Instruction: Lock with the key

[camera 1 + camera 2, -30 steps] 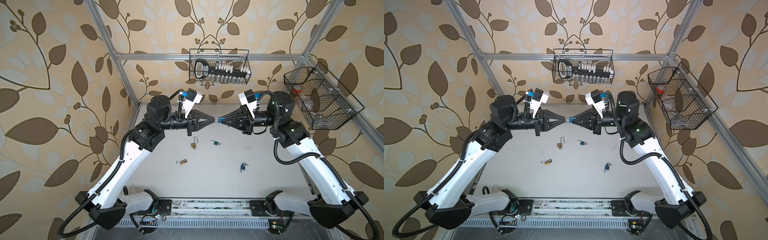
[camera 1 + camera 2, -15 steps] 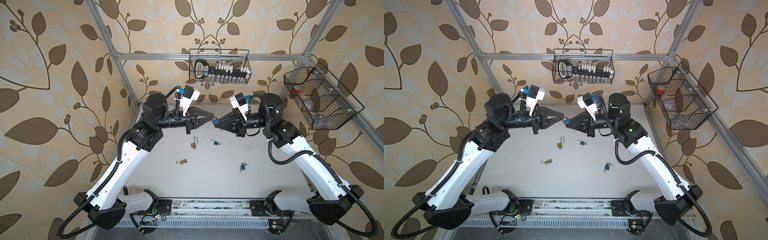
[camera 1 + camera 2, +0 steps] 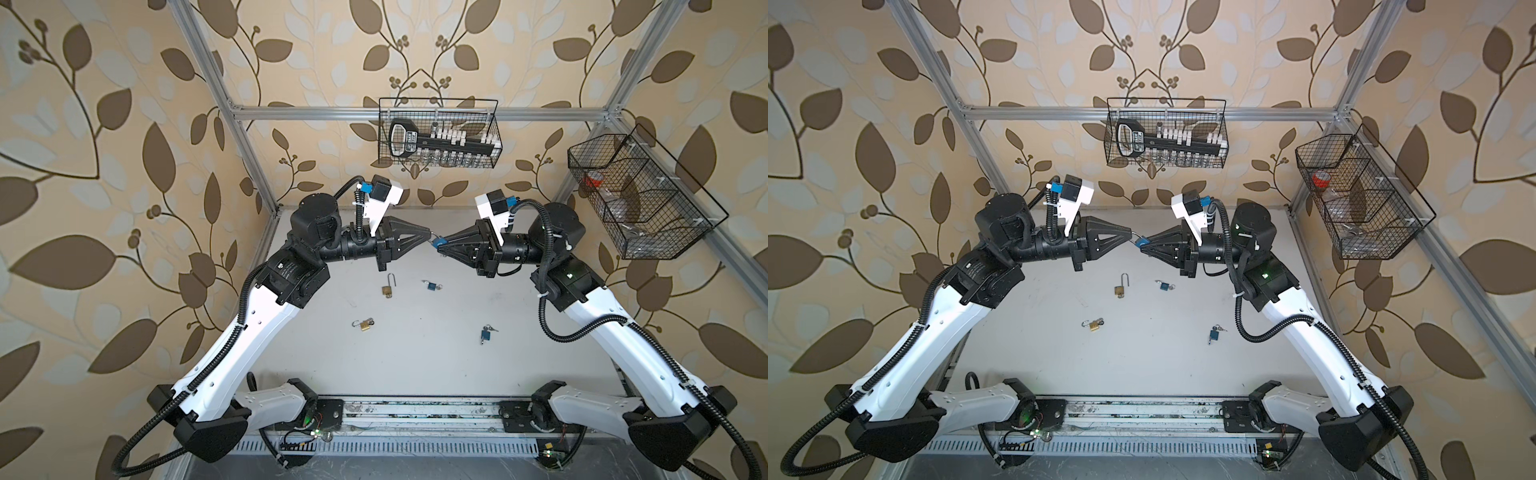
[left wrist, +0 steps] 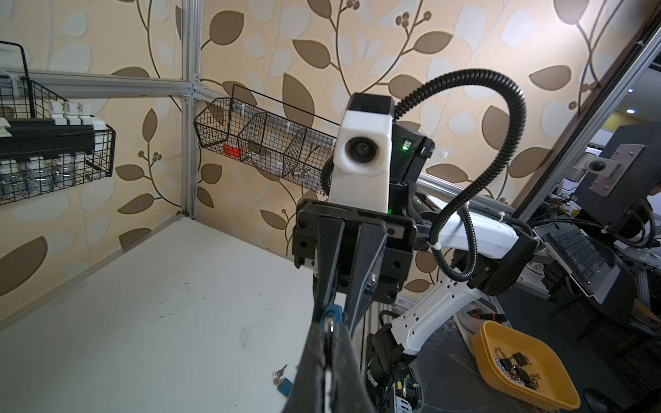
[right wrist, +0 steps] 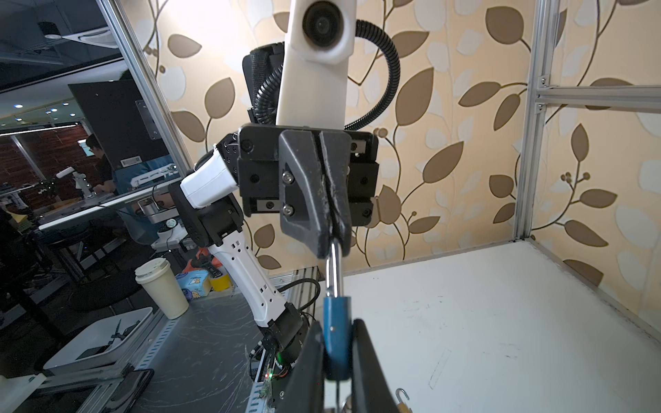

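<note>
The lock (image 3: 437, 241) hangs in the air over the bench (image 3: 415, 374), toward 12 o'clock from its middle in both top views, pinched between the two arms. The right hand (image 3: 441, 245) is closed narrow on the blue body. The left hand (image 3: 428, 239) is shut tight on the shackle (image 5: 333, 271), which runs straight from the body into its fingers (image 5: 304, 200) in the right wrist view. Seen edge-on, it does not show whether the shackle is already home, and I can make out no key in the body.

I judge the step in hand to be seating the shackle. To do it well, keep both hands on one line so the free leg meets its hole squarely. Push along the legs, not across them, since a skew push would likely twist the body in the right grip. The keyway end should stay clear.

The body is a small flat block with rounded edges and a smooth blue coat, probably slick under the pads. The shackle is a bright, polished round rod, apt to roll in a pinch. The fingers are black, matt and wedge-shaped.

The white bench is smooth and scuffed. On it lie a brass lock (image 3: 387, 288) at 11 o'clock, a second brass lock (image 3: 365, 324) at 9, a blue lock (image 3: 431, 285) at 12 and a keyed blue lock (image 3: 485, 333) at 3.
</note>
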You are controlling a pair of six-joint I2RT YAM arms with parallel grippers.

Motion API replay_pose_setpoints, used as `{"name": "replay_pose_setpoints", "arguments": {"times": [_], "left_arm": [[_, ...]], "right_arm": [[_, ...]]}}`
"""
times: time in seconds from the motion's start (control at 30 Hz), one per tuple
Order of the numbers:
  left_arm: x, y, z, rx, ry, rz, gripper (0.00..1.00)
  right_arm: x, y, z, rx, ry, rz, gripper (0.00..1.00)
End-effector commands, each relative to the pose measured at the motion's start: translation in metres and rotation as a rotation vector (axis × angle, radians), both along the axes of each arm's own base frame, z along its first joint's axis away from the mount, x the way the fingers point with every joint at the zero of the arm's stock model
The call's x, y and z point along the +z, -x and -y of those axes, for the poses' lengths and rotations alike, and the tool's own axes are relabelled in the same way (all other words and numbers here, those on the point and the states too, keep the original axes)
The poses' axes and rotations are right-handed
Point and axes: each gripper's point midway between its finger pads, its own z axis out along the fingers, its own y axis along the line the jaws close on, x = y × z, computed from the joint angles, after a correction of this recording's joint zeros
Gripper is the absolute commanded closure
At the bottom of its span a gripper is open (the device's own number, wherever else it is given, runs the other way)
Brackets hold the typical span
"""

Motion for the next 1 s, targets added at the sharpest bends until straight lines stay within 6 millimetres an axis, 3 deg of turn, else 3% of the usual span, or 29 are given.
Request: {"name": "replay_pose_setpoints", "arguments": {"times": [0.0,0.13,0.4,0.73,0.9,0.97], "left_arm": [[-0.012,0.003,-0.005,0.003,-0.026,-0.033,1.00],[-0.014,0.002,-0.005,0.004,-0.025,-0.038,1.00],[-0.014,0.001,-0.003,-0.004,-0.017,-0.043,1.00],[-0.012,0.001,-0.001,-0.016,-0.003,-0.048,1.00],[-0.001,0.001,-0.005,0.006,0.010,-0.028,0.54],[0.001,0.001,-0.007,0.023,0.012,-0.018,0.42]], "right_arm": [[0.042,0.011,0.015,-0.048,-0.116,0.138,1.00],[0.053,0.007,0.025,-0.123,-0.180,0.139,1.00],[0.076,0.015,0.036,-0.102,-0.348,0.071,1.00],[0.072,0.010,0.032,-0.097,-0.348,0.019,1.00],[0.052,0.004,0.021,-0.100,-0.204,0.037,1.00],[0.046,0.003,0.021,-0.111,-0.164,0.051,1.00]]}}
